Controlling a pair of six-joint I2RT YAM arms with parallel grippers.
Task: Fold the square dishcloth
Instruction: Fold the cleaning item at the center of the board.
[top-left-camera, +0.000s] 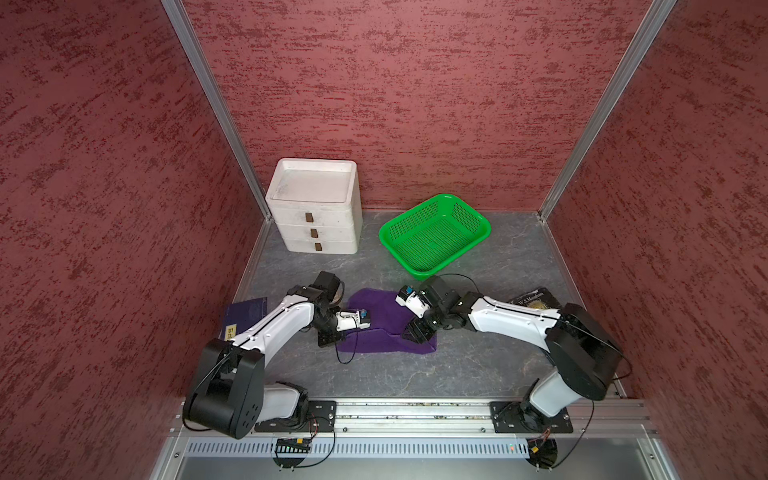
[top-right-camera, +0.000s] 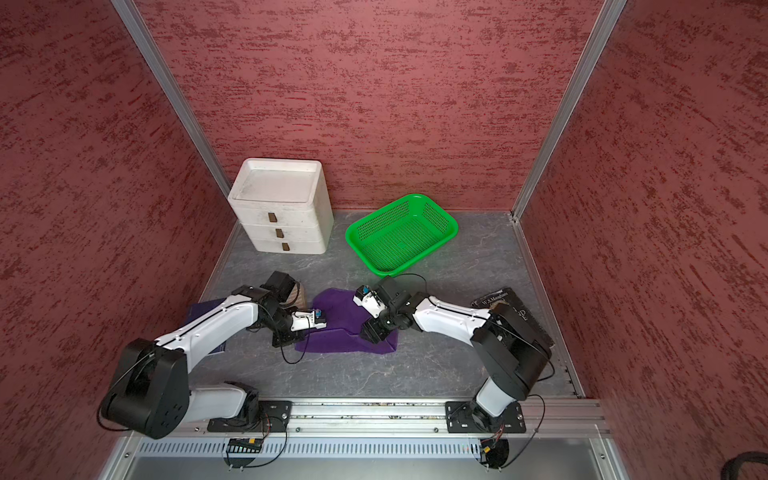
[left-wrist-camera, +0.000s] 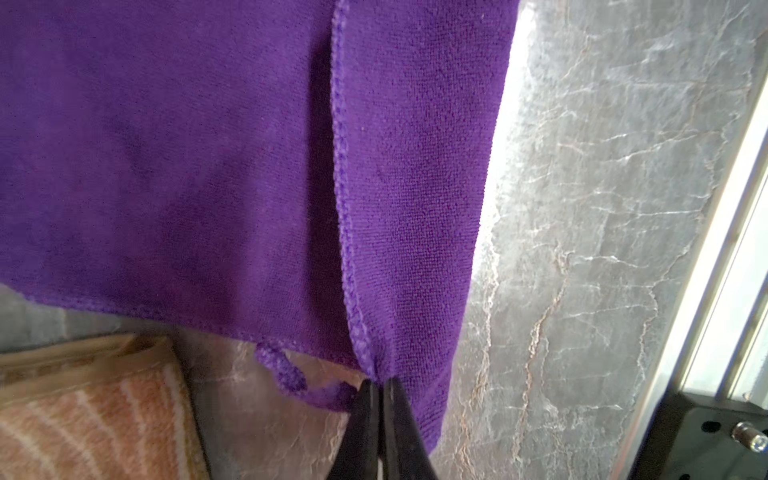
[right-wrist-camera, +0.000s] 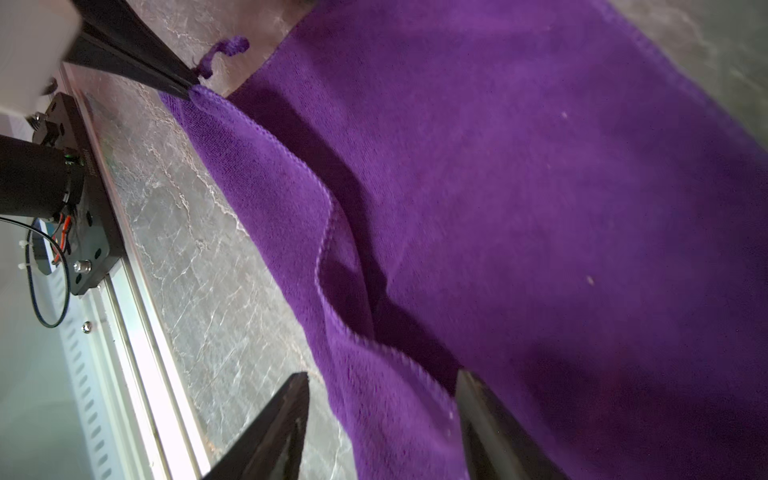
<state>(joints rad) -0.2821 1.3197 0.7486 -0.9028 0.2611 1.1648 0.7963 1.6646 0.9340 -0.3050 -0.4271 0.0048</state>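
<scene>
The purple square dishcloth lies on the grey table between my arms, its near edge turned up into a fold. My left gripper is shut on the cloth's near left corner, beside a small hanging loop. In the right wrist view this left gripper pinches the same corner. Over the near right end of the dishcloth, my right gripper stands open. The raised fold passes between its fingers, which do not clamp it.
At the back stand a white three-drawer unit and a green basket. A dark book lies at the right, a blue one at the left. A striped orange cloth lies beside the left gripper.
</scene>
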